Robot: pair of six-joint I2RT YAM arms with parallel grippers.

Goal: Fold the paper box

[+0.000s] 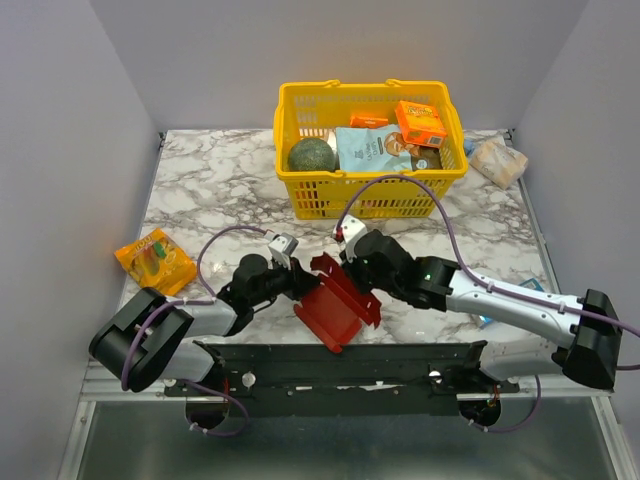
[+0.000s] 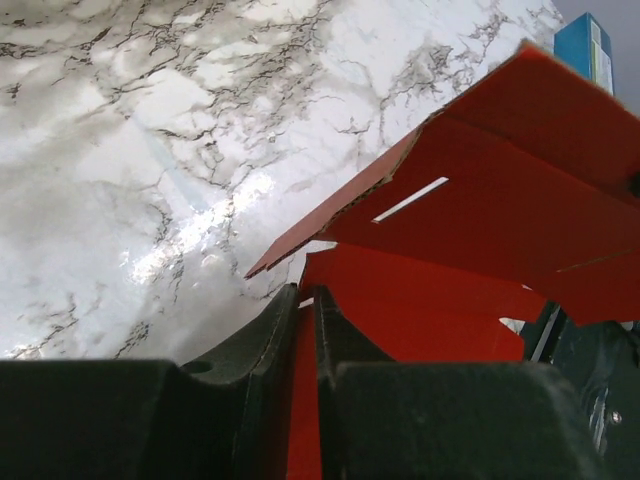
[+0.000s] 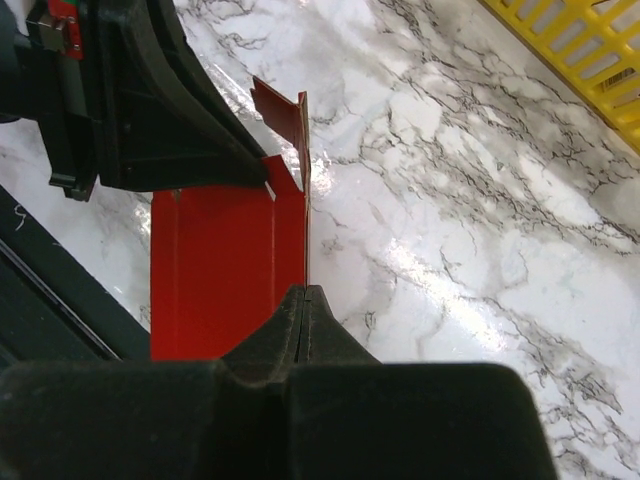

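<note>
The left claw [image 2: 305, 305] is closing on a thin edge of the paper box [image 2: 480, 200]. You can see a strip of red card between its two black fingers [image 2: 268, 340]. The right claw [image 3: 305, 295] is closed tight on a flap of the same box. That flap stands up on its edge and runs right into the pinch.

The box is bright red and only partly folded. It sits between the two claws, near the front of the tabletop [image 1: 220, 190], which is white with grey lines like marble. One side of the box lies flat and the other sides stick up. One panel has a long thin slot cut in it. There is no writing on the red card.

Behind the box is a yellow basket [image 1: 300, 195]. It holds a round green ball [image 1: 311, 154], a blue bag [image 1: 372, 150] and an orange carton [image 1: 420, 122]. They have words on them, but the words are too small to read.

An orange snack bag [image 1: 154, 260] lies far to the left. A pale bag [image 1: 497, 160] lies at the back on the right. A blue box [image 2: 585, 45] is partly hidden behind the red card. The right arm hides most of it from above.
</note>
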